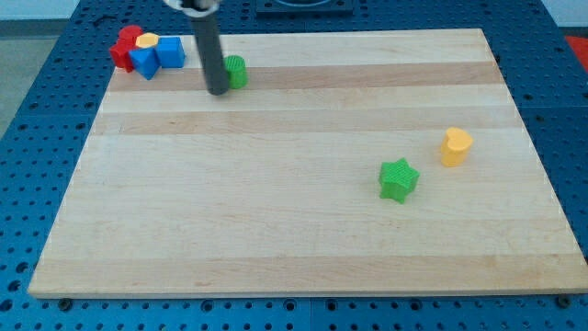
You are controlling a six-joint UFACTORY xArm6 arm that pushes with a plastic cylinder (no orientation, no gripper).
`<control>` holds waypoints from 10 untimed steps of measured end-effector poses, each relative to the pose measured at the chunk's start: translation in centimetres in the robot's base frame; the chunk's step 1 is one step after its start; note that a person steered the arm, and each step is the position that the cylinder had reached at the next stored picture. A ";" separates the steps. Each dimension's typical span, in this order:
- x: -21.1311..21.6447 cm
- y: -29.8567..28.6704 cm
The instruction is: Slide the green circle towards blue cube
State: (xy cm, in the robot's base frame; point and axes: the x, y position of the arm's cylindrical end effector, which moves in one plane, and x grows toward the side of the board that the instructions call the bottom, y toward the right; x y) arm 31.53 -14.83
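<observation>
The green circle (237, 71) is a small round block near the view's top left of the wooden board (294, 230). My tip (218, 92) touches down just left of it and slightly below, the dark rod covering its left edge. The blue cube (170, 51) sits further left at the board's top left corner, in a tight cluster with another blue block (144, 62), a red block (124, 46) and a small yellow block (147, 40).
A green star (398, 178) lies right of the board's centre. A yellow block (455, 146) stands to its upper right. The board rests on a blue perforated table (37, 138).
</observation>
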 end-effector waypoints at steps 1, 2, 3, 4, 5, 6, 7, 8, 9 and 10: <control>-0.1 -1.3; 0.9 -0.7; 2.0 0.3; 1.9 3.1; 1.5 5.8; 0.1 6.5; -1.9 5.6; -3.6 2.3; -4.0 0.5; -4.0 2.8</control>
State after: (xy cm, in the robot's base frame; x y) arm 27.50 -12.04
